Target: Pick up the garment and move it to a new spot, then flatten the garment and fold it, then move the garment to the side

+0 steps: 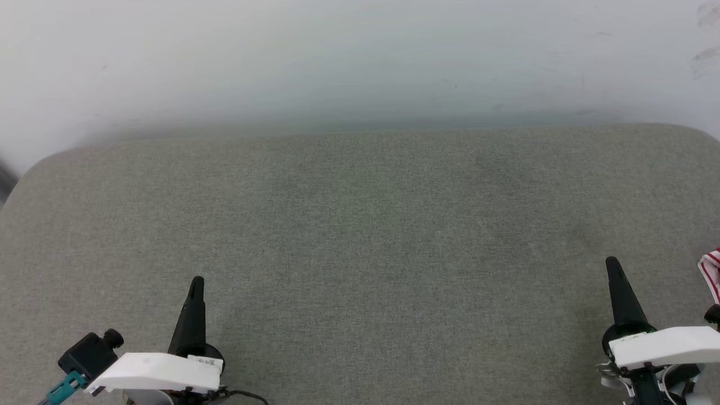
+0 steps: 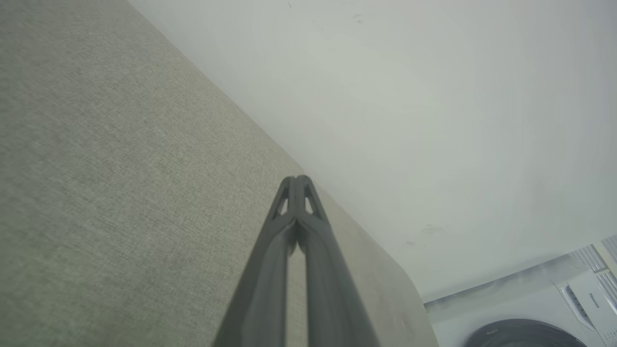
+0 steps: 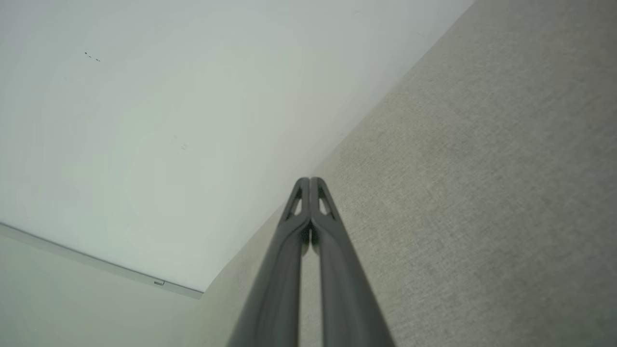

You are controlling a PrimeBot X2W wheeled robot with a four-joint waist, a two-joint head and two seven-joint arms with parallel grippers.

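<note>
Head view: my left gripper (image 1: 196, 283) sits at 7 o'clock and my right gripper (image 1: 613, 263) at 4 o'clock, both over the grey fabric surface (image 1: 360, 225). A strip of the garment (image 1: 710, 271), red-and-white striped trim, pokes in at the frame edge around 4 o'clock, just beside the right gripper and apart from it. Left wrist view: my fingers (image 2: 308, 226) are pinched tip to tip with nothing between them; there is a white wall (image 2: 409, 96) at 1 o'clock and a washing machine (image 2: 530, 327) at 5 o'clock. Right wrist view: my fingers (image 3: 294, 231) are pressed together, empty, with the surface at 3 o'clock.
</note>
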